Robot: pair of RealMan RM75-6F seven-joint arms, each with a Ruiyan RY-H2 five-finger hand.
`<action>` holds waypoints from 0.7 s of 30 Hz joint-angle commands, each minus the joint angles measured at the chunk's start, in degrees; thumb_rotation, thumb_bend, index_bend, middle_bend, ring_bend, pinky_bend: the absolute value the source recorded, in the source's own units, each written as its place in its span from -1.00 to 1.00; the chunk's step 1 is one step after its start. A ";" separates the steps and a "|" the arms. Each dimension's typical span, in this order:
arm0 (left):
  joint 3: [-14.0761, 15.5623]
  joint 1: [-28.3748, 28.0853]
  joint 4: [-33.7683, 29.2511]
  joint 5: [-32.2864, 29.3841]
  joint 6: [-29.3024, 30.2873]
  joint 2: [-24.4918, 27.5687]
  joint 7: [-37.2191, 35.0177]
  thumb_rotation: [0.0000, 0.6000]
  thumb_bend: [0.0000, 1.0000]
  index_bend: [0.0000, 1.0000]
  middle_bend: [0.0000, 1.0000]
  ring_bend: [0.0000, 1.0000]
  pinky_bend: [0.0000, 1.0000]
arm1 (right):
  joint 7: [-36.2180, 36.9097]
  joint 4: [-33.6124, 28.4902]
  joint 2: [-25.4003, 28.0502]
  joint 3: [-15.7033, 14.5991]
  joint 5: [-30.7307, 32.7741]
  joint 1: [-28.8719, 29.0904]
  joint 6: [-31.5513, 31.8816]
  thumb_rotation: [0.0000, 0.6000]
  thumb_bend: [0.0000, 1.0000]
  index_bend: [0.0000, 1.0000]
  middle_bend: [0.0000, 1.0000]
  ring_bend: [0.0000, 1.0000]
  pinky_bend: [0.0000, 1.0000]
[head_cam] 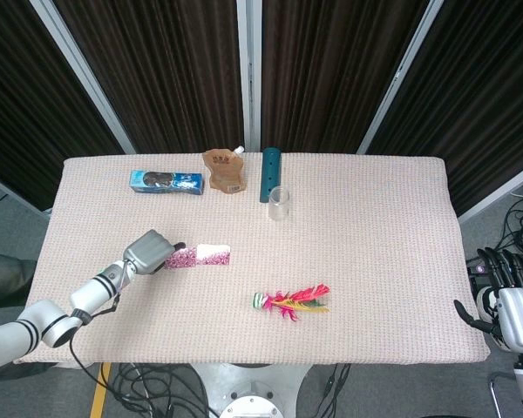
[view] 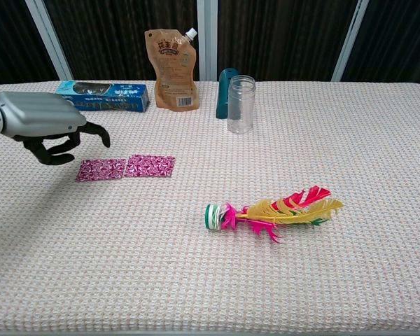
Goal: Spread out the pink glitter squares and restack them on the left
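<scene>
Two pink glitter squares [view: 125, 168] lie flat and side by side on the woven table cloth [view: 322, 140], left of centre, edges touching or very nearly — the left hand [view: 45, 124] hangs just above and to their left, off the cloth, fingers loosely curled and apart, holding nothing. The right hand [head_cam: 508, 287] sits beyond the table's right edge, well apart from everything, its fingers spread and empty. Farther back stand a blue box [view: 102, 96], a brown spout pouch [view: 171, 61], a teal cylinder [head_cam: 268, 173] and a clear jar [view: 241, 103] — a feathered shuttlecock [view: 271, 209] lies nearer the front.
</scene>
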 commanded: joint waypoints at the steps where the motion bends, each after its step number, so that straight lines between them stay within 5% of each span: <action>1: -1.11 -0.85 -0.64 -0.73 -0.35 -1.21 0.55 1.00 0.03 -0.44 0.72 0.79 0.72 | 0.06 0.04 0.07 -0.01 0.09 -0.05 -0.03 0.23 -0.61 -0.83 -0.85 -1.00 -1.00; 21: -2.88 -5.40 4.46 -3.66 -6.56 -9.64 5.11 1.00 0.03 -0.44 0.72 0.79 0.72 | 1.99 2.02 -0.50 -0.14 1.22 -0.45 -0.80 0.23 -0.61 -0.83 -0.85 -1.00 -1.00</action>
